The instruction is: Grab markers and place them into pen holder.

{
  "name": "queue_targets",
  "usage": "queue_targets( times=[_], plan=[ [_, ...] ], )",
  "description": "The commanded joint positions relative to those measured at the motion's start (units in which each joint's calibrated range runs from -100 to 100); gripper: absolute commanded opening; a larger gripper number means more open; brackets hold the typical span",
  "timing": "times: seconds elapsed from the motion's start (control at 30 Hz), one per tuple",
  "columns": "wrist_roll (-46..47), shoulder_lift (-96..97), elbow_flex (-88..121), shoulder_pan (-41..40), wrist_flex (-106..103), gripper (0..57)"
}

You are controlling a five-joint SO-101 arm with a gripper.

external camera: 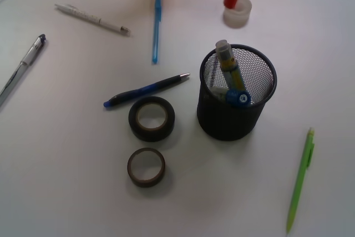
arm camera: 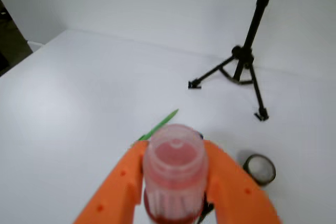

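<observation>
black wire-mesh pen holder [external camera: 237,94] with a blue-capped marker [external camera: 233,73], yellow-green label. red-capped marker [arm camera: 173,174] between orange gripper [arm camera: 176,192] fingers. green pencil [external camera: 300,180], blue pens [external camera: 156,26], black tape rolls [external camera: 151,118], white table [external camera: 66,154].

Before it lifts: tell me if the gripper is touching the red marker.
Touching. The wrist view shows the gripper's orange fingers pressed against both sides of the red marker, with no gap.

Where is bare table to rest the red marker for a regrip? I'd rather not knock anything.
Bare: lower left, below the silver pen and left of the tape rolls; also between pen holder and green pencil. Crowded: the pens above the rolls. The gripper holds the red marker.
</observation>
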Motion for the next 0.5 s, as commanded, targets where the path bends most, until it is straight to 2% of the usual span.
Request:
queue_targets(
  times=[0.0,0.2,0.47],
  plan=[
    [1.9,-1.59,-0.33,-0.37,-12.41,0.6],
    [2.05,3.76,7.64,-1.19,-33.32,0.6],
    [0.29,12.52,8.0,-2.08,-34.63,0.6]
  ],
)
